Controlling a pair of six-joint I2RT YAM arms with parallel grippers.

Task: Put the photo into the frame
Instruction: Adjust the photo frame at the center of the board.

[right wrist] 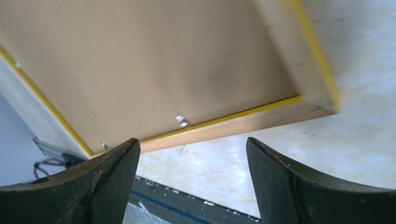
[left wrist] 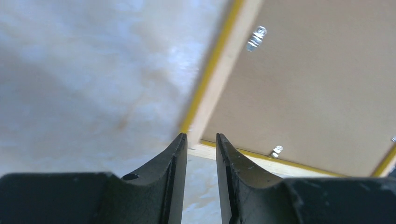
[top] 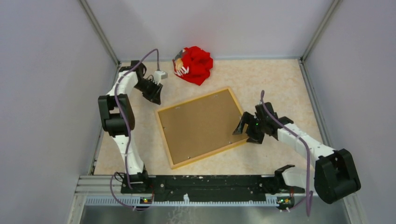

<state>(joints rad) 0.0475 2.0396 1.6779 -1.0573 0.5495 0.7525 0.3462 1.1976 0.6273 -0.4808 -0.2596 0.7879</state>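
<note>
The frame (top: 164,138) lies face down in the middle of the table, showing its light wood back and a thin yellow edge. A plain brown backing board (top: 201,126) fills it, held by small metal tabs. The photo is hidden. My left gripper (top: 157,99) hovers just off the frame's far left corner (left wrist: 224,70), its jaws a narrow gap apart (left wrist: 201,136) with nothing between them. My right gripper (top: 244,132) stands wide open (right wrist: 192,142) at the frame's right corner (right wrist: 243,123), also holding nothing. The board (right wrist: 140,60) fills most of the right wrist view.
A crumpled red cloth (top: 196,64) lies at the back of the table beyond the frame. Grey walls close in the left, right and back sides. The black rail (top: 205,182) with the arm bases runs along the near edge.
</note>
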